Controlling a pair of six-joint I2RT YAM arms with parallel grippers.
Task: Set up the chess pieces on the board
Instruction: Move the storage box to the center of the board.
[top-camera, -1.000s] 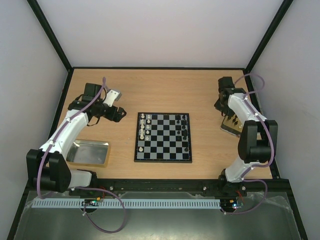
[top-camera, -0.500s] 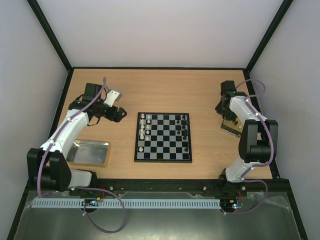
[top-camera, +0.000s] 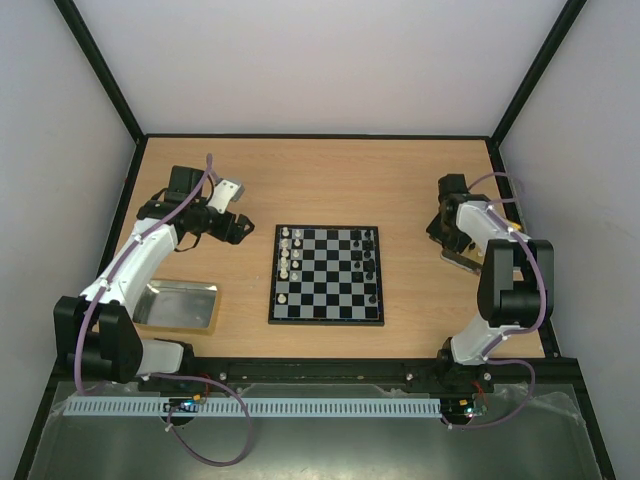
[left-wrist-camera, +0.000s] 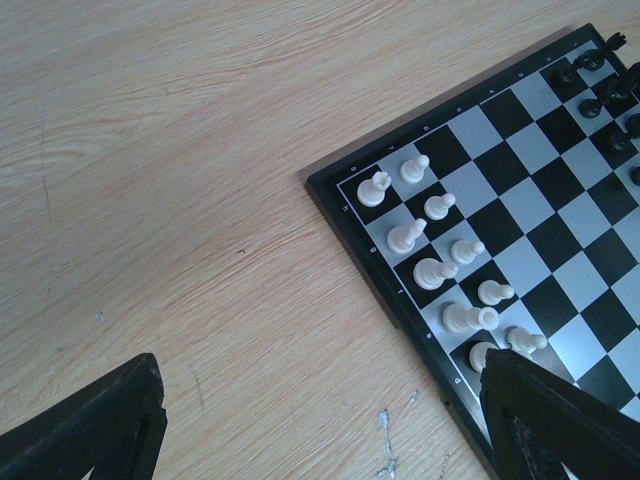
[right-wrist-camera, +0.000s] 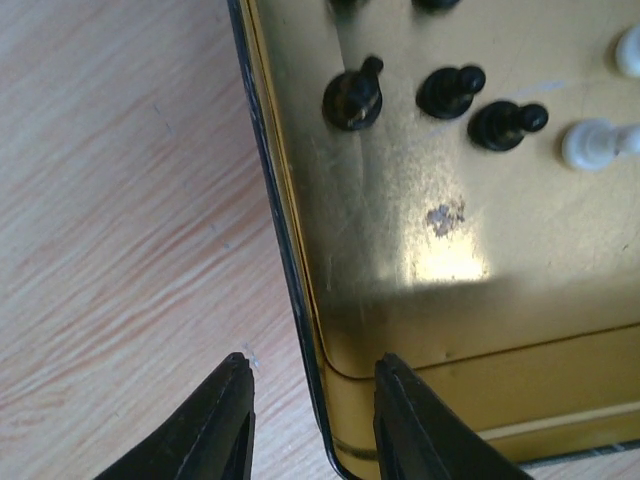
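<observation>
Right gripper (right-wrist-camera: 312, 362) half spread, straddling gold tray (right-wrist-camera: 400, 300) rim near corner; contact with rim unclear. Several black and white chess pieces (right-wrist-camera: 448, 90) sit in tray. Left gripper (left-wrist-camera: 320, 368) spread wide above table (left-wrist-camera: 150, 150) beside board (left-wrist-camera: 560, 250). White chess pieces (left-wrist-camera: 435, 270) stand along board edge.

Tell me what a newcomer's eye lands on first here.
The checkered board at the middle of the wooden table draws the eye first, with white pieces along its left side and black pieces along its right in the top view. Next comes the gold tray at the table's right: the right gripper straddles a corner of its wall, open, and loose black figurines sit inside.
</observation>
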